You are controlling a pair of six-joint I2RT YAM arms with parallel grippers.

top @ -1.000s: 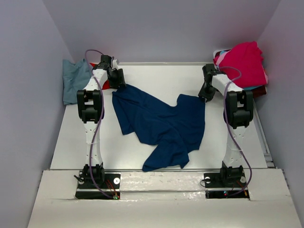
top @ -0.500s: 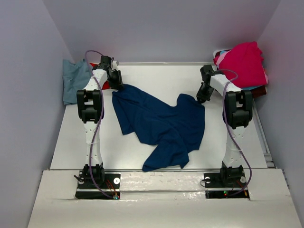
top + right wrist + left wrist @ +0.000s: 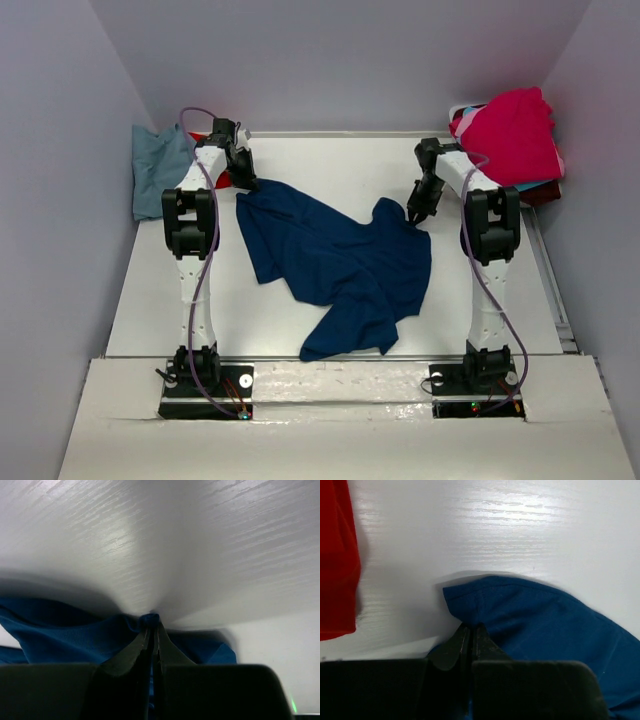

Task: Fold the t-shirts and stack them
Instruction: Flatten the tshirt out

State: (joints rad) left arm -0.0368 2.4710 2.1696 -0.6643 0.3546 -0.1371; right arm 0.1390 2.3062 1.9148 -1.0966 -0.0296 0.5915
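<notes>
A navy t-shirt (image 3: 340, 265) lies rumpled across the middle of the white table (image 3: 330, 160). My left gripper (image 3: 247, 184) is shut on its far left corner; in the left wrist view the fingers (image 3: 470, 630) pinch the navy cloth (image 3: 540, 625). My right gripper (image 3: 415, 213) is shut on the far right corner, and the right wrist view shows a small tuft of navy cloth (image 3: 150, 618) squeezed between its tips (image 3: 153, 629). No print shows on the shirt.
A dusty blue-grey tee (image 3: 158, 170) lies at the far left, with a red tee (image 3: 222, 178) beside it, seen also as red cloth (image 3: 337, 560). A pile topped by a magenta tee (image 3: 515, 135) sits at the far right corner. Grey walls enclose the table.
Both grippers have closed on the navy shirt's far corners. The right gripper has drawn its corner a little leftward, inward over the table.
</notes>
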